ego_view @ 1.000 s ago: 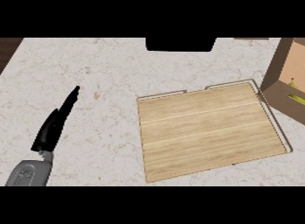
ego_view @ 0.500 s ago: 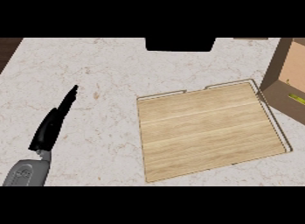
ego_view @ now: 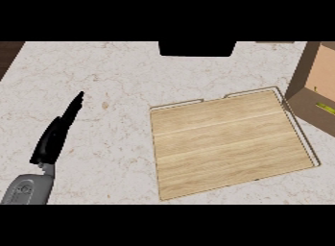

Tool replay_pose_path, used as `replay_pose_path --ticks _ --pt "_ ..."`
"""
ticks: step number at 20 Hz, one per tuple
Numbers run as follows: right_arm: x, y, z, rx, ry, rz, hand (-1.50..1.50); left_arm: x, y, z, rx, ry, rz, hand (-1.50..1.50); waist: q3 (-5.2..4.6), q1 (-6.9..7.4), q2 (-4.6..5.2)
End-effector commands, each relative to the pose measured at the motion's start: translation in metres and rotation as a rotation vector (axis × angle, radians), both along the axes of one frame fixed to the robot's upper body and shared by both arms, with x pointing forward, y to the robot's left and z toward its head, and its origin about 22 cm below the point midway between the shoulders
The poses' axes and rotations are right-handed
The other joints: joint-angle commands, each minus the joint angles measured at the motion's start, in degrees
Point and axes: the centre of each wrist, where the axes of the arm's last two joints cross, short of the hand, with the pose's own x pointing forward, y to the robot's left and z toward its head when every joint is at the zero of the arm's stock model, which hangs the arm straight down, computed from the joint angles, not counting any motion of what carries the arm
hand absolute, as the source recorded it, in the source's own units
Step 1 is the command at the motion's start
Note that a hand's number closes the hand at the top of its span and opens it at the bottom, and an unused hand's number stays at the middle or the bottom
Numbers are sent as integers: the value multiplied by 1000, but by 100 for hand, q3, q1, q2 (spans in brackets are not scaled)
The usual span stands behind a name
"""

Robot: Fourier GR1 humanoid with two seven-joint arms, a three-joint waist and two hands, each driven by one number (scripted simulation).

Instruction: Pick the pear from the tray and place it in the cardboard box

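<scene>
Left robot hand (ego_view: 55, 137) rests fingers straight, well apart from the tray (ego_view: 226, 141).

Matt wooden tray (ego_view: 226, 144), speckled stone counter (ego_view: 113, 72), brown cardboard box (ego_view: 324, 91).

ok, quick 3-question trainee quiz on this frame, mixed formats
1. True or false: a pear lies on the tray.
2. Which hand shows? A) left B) right C) both
3. Fill in: the box stands at the tray's ___ side in the view.

Key:
1. False; the tray's wood is bare.
2. A; the left hand is open, fingers straight, over the counter left of the tray.
3. Right.
</scene>
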Motion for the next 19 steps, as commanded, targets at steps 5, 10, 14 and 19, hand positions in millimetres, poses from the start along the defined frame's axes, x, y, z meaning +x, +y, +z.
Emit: replay_pose_path --ticks 5,10,14,19 --pt "-49 -38 -33 -39 -120 -100 -150 -10 3 -1 3 9 -15 0 -2 13 -6" --pt "-88 -69 -30 -36 -157 -111 -150 2 6 -15 5 -1 -4 0 -3 -44 -2" --pt "-120 -80 -52 -59 -141 -111 -150 -8 8 -6 -3 -1 13 0 0 -26 -19" --pt "-123 -79 -59 -57 -107 -90 -150 -3 -17 -7 -8 1 -11 0 1 -8 -17"
